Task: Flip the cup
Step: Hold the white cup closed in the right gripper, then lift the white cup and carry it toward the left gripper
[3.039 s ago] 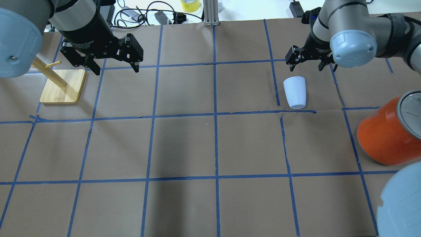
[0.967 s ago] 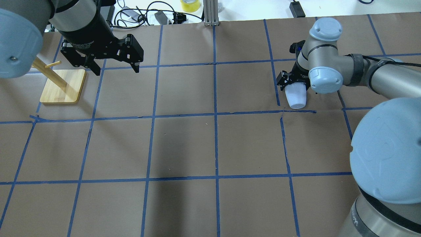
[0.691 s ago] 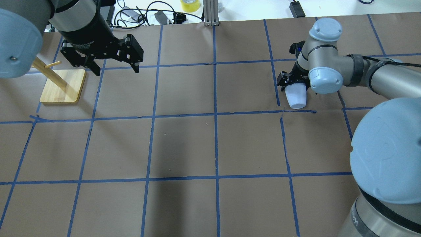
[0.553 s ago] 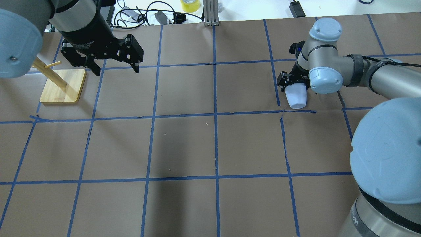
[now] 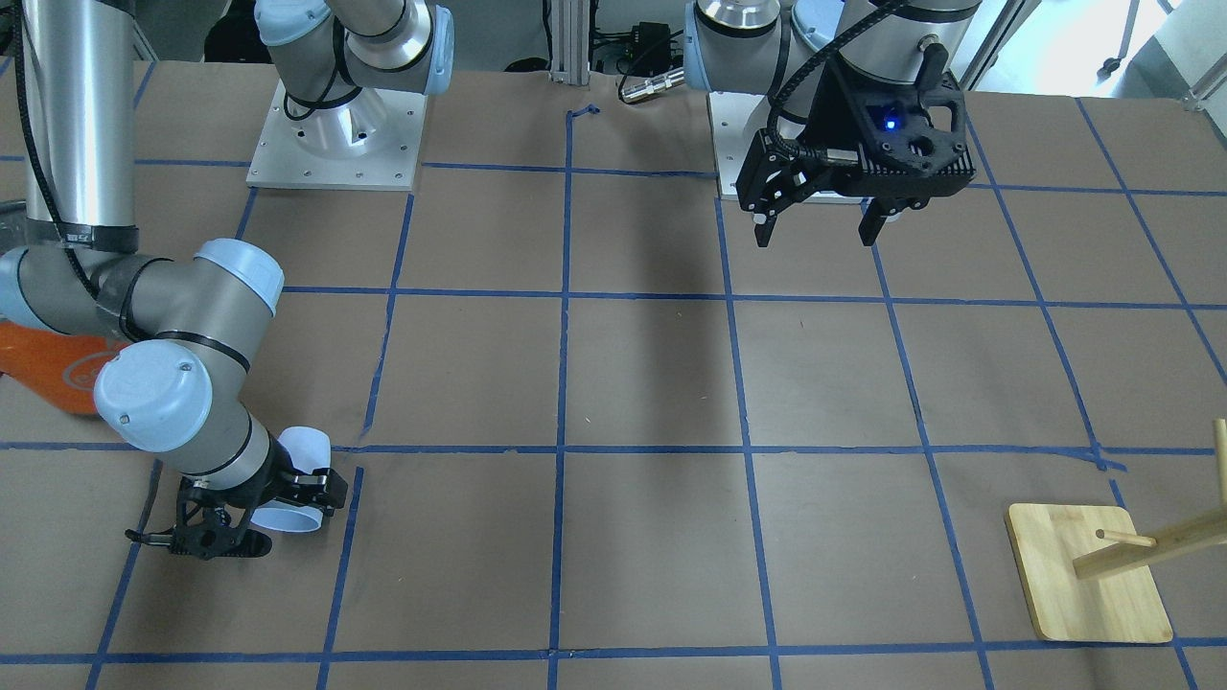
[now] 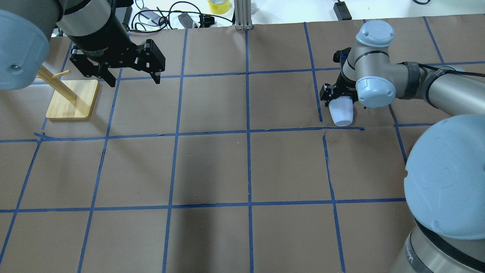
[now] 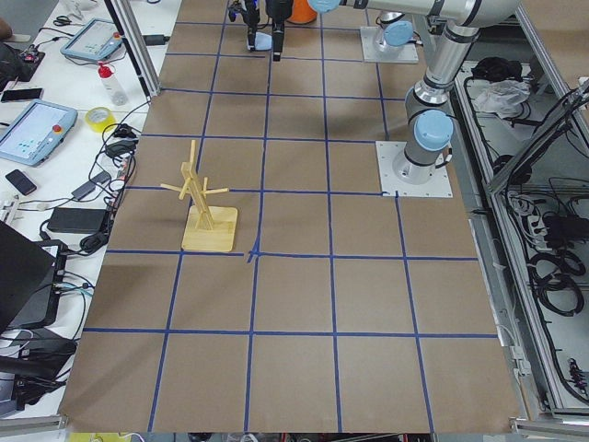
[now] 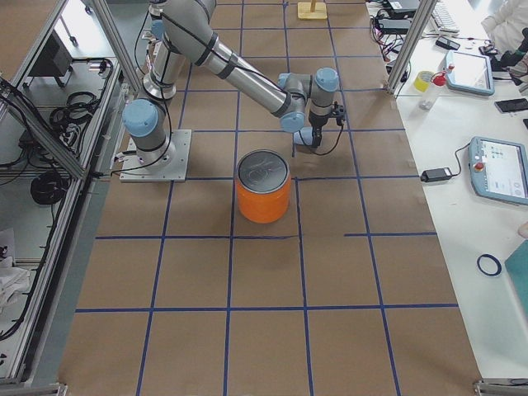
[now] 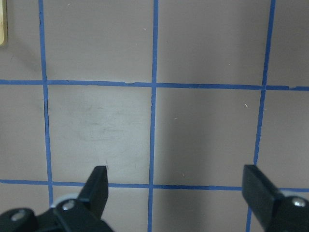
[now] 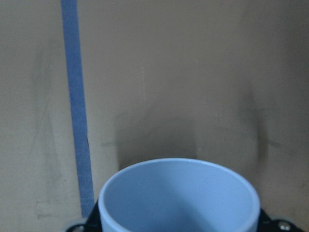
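The pale blue-white cup (image 6: 341, 113) lies on its side on the brown paper in the right half of the table. It also shows in the front view (image 5: 299, 458). My right gripper (image 6: 340, 101) is low at the table with a finger on each side of the cup's far part, shut on it. In the right wrist view the cup's rim and blue inside (image 10: 178, 203) fill the bottom edge between the fingers. My left gripper (image 6: 134, 81) is open and empty, held above the far left of the table, far from the cup.
A wooden peg stand (image 6: 72, 99) stands at the far left, just beside my left gripper. A large orange can with a silver top (image 8: 264, 194) stands on the robot's side of the cup, hidden by my right arm in the overhead view.
My right gripper has come down from behind the cup and onto it, and its fingers have drawn in around it. In the last second it barely moves. The left arm has not moved.
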Robot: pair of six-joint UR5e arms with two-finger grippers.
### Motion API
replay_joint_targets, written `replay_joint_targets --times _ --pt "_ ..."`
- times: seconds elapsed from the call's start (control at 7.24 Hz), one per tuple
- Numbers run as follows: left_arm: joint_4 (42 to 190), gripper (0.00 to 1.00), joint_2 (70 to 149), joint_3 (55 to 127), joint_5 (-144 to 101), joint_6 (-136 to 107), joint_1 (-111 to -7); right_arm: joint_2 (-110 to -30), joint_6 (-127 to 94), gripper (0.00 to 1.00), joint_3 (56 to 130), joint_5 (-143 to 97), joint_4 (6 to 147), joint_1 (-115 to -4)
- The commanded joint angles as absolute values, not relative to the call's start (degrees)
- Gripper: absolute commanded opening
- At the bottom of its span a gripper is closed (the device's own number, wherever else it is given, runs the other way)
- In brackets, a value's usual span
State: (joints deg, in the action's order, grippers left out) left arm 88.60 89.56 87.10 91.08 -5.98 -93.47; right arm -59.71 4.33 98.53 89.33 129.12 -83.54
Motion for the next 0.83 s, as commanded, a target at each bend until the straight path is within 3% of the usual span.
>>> replay_joint_targets --times 0.0,0.69 --pt "88.59 1.0 89.56 87.1 91.06 -5.98 -93.52 -60.9 4.39 0.16 98.44 89.21 126.13 -83.58" --pt "88.59 1.0 89.56 87.1 91.05 -5.98 -93.52 -66.44 13.74 0.11 97.82 87.63 125.07 -92.08"
